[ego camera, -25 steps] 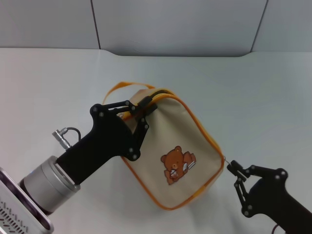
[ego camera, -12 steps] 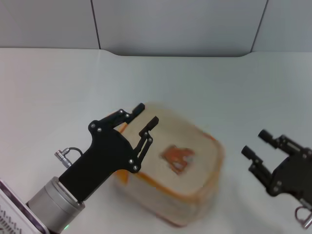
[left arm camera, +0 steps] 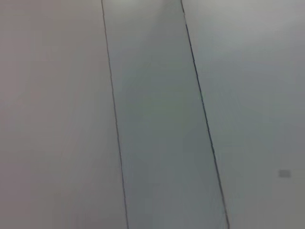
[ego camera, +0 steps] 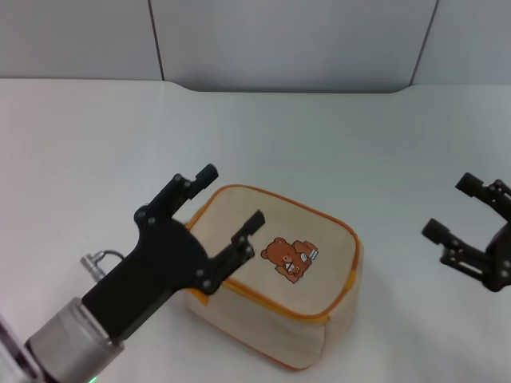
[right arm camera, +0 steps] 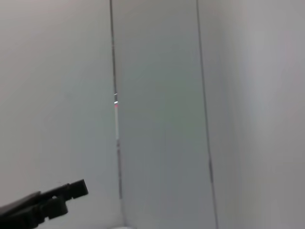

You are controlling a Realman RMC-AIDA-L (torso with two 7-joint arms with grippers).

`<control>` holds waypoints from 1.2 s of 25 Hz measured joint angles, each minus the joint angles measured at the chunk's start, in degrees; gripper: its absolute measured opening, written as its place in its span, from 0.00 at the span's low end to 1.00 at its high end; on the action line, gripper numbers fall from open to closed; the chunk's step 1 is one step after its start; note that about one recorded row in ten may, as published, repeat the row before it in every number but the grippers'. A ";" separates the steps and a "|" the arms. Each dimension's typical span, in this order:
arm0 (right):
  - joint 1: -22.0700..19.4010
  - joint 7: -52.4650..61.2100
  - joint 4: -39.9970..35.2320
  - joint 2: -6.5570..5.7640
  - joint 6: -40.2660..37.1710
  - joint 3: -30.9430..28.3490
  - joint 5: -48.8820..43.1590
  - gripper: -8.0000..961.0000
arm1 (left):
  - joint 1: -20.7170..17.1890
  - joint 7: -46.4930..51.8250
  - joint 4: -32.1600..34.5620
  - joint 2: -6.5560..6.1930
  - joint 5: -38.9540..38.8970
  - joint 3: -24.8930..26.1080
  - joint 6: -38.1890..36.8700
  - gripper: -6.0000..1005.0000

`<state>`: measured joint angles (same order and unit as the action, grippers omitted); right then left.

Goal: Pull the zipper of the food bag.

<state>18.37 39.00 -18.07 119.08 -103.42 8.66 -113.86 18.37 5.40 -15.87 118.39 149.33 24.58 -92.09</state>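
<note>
Dropped flat on the white table [ego camera: 383, 136], the food bag [ego camera: 279, 283] lies under spread fingers of the left gripper.

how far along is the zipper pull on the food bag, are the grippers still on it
Neither gripper holds anything now. The food bag lies flat on the table, bear side up, and its visible edge looks closed. The left gripper is open just above the bag's left end; the right gripper is open, well off to the right. The pull looks finished; only retracting the arms seems left.
</note>
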 joint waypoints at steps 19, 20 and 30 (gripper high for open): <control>6.42 13.38 -7.20 -3.90 -4.45 26.68 -0.06 0.88 | 7.35 22.90 22.49 -0.86 13.35 -4.14 -12.52 0.81; 6.58 13.39 -7.22 -3.79 -4.35 27.22 -0.06 0.88 | 7.33 22.97 22.54 -0.93 13.35 -4.16 -12.58 0.81; 6.66 14.68 -7.33 -3.66 -4.42 27.30 -0.01 0.88 | 6.79 23.01 23.08 -0.90 13.03 -4.14 -12.79 0.81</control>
<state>25.03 53.68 -25.40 115.42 -107.84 35.96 -113.87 25.16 28.41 7.21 117.49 162.37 20.44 -104.88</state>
